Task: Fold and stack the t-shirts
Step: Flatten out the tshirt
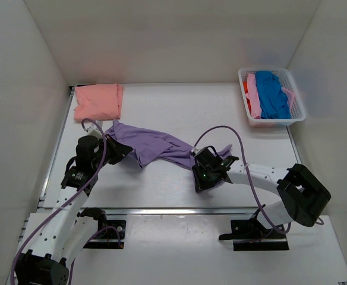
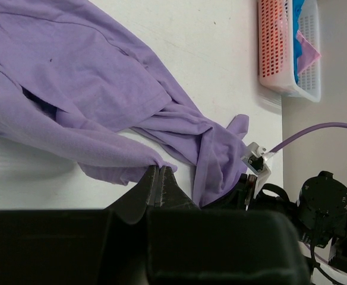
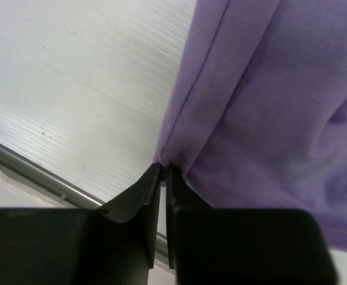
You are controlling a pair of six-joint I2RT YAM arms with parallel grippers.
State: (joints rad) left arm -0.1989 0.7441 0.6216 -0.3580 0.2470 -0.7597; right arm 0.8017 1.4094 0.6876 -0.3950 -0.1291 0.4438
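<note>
The lavender-purple t-shirt [image 1: 158, 146] lies crumpled and stretched across the middle of the table between my two grippers. My left gripper [image 1: 115, 149] is shut on its left end; in the left wrist view [image 2: 159, 168] the closed fingertips pinch a fold of the purple shirt [image 2: 84, 89]. My right gripper [image 1: 208, 173] is shut on its right end; in the right wrist view [image 3: 163, 167] the fingertips pinch a hemmed edge of the purple cloth [image 3: 268, 101]. A folded salmon-pink t-shirt [image 1: 98, 101] lies at the back left.
A white lattice basket [image 1: 296, 98] at the back right holds blue [image 1: 271, 94], pink and orange t-shirts; it also shows in the left wrist view [image 2: 309, 47]. White walls enclose the table. A metal rail [image 1: 161, 211] runs along the near edge.
</note>
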